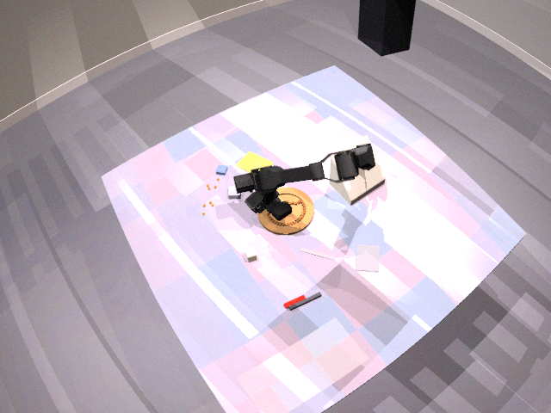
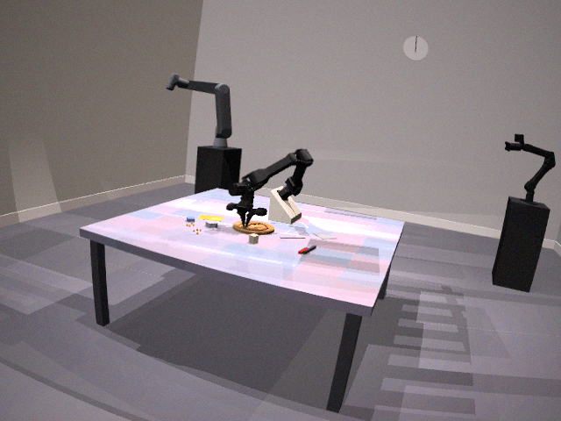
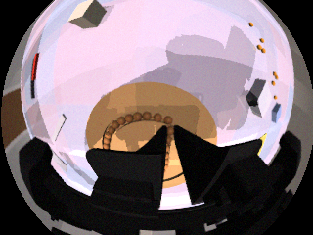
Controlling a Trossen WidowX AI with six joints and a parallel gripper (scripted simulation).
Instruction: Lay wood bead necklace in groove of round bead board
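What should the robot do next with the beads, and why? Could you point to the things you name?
I'd probably ease the gripper (image 1: 281,210) (image 2: 245,224) (image 3: 170,129) sideways toward the bare part of the groove (image 1: 289,194) (image 3: 176,177): its fingers seem pinched on the necklace (image 1: 287,224) (image 3: 147,116), whose beads there cut inside the circle instead of following it.

Rectangular table with a glossy pink, blue and white patchwork top (image 1: 177,284) (image 2: 226,258) and dark legs. Directly on it lie a round orange-brown wooden board (image 1: 307,218) (image 2: 271,230) (image 3: 100,117), a flat yellow sheet (image 1: 252,161) (image 2: 210,217), a small blue block (image 1: 221,169) (image 2: 190,219) (image 3: 276,113), scattered orange beads (image 1: 207,186) (image 2: 197,230) (image 3: 259,47) and, well apart from these, a red-and-dark-grey bar-shaped item (image 1: 302,301) (image 2: 307,249) (image 3: 33,73).
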